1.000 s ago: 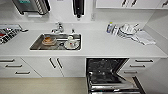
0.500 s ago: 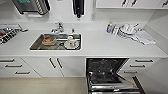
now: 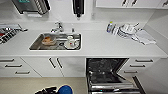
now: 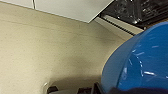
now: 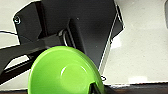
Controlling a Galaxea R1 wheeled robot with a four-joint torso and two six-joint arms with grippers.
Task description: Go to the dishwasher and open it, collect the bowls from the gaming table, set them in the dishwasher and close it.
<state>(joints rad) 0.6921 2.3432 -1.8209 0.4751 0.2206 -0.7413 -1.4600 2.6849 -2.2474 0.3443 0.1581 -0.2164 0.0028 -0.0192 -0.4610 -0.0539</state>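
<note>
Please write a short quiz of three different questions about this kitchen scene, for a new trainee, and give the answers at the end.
1. True or false: the dishwasher stands open, with its dark inside in view.
2. Multiple choice: where is the sink compared with the dishwasher in the head view? A) straight above it, B) above it and to the left, C) to the right of it.
3. Fill in: the bowl large in the left wrist view is ____, and the bowl in the right wrist view is ____.

Key
1. True.
2. B.
3. Blue bowl; green bowl.
</note>
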